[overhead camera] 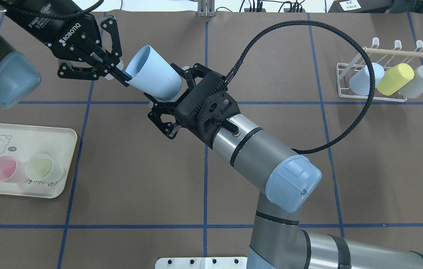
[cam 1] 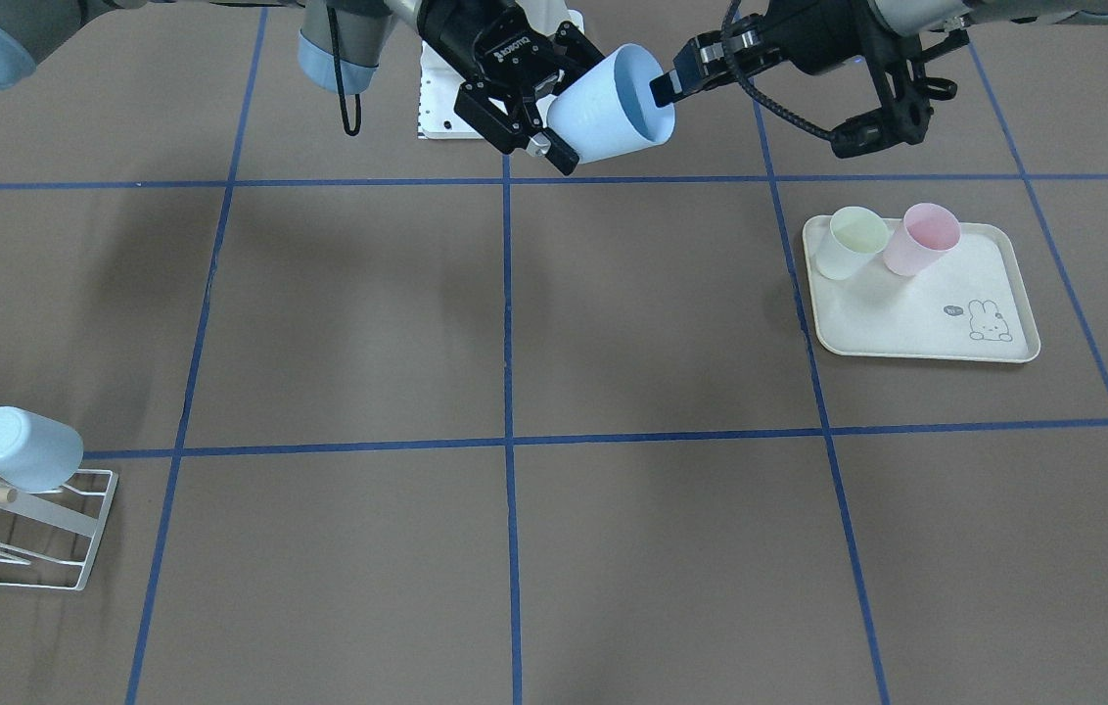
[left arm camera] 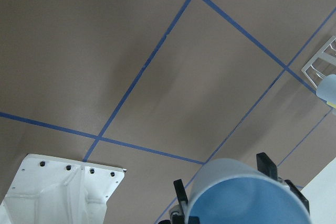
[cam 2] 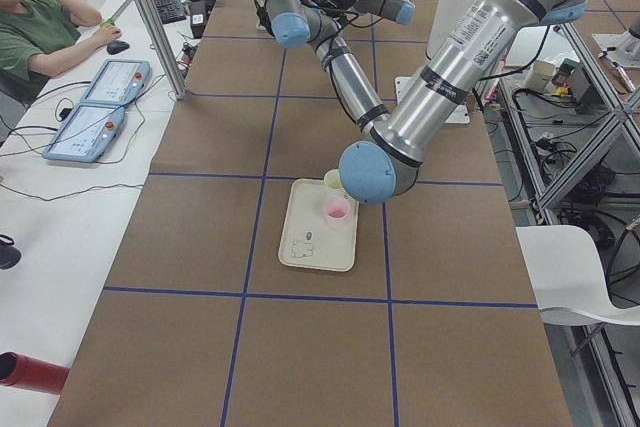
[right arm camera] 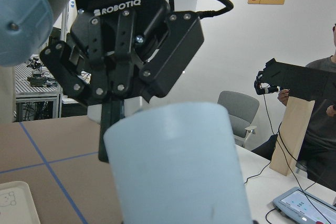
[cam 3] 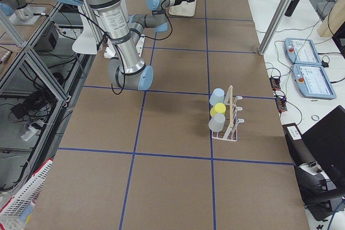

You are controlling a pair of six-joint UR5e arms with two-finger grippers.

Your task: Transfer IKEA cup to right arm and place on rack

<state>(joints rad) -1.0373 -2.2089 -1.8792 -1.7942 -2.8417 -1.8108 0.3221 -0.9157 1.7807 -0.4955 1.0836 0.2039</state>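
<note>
Behind blue cup [right arm camera: 178, 166]: ROBOTIQ [right arm camera: 118, 10] (left fingers [right arm camera: 111, 129])

ROBOTIQ on the left gripper [overhead camera: 123, 74]; tray [overhead camera: 41, 142] script possibly reads "Rabbit".

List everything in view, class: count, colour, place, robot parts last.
Held cup: 1, pale blue, mid-air between grippers.
Rack: 1, white wire, robot's right.
Racked cups: 3, blue, yellow, grey, on rack.
Tray: 1, cream, robot's left.
Tray cups: 2, pink, green, upright on tray.
Table: 1, brown, blue grid.
Person: 1, green top, side desk.
Left gripper: 1, black, pinching cup's rim.
Right gripper: 1, black, straddling cup's base; grip unclear.
</note>
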